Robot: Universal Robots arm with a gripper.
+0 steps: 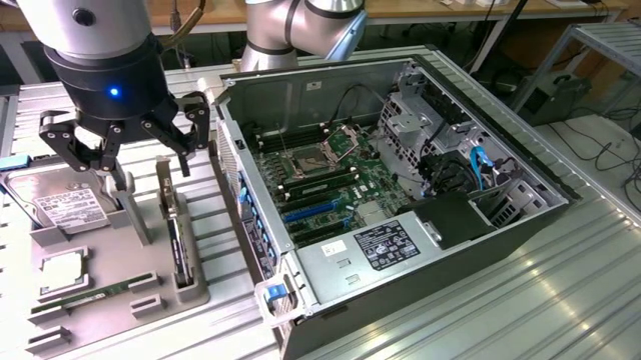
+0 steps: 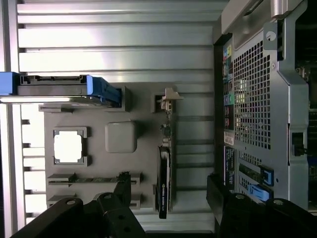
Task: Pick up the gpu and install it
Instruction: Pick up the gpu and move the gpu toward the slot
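Gripper [image 1: 152, 174], jaws spread, above gpu [image 1: 179, 244]; hard drive [image 1: 68, 206] beside, case [image 1: 300, 97] near.

Ribbed metal table [image 1: 521, 300], bright glare — wooden bench [image 1: 421, 10] behind

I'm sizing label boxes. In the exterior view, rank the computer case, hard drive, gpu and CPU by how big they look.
1. computer case
2. hard drive
3. gpu and CPU: unsure; the gpu stands edge-on, long but thin.
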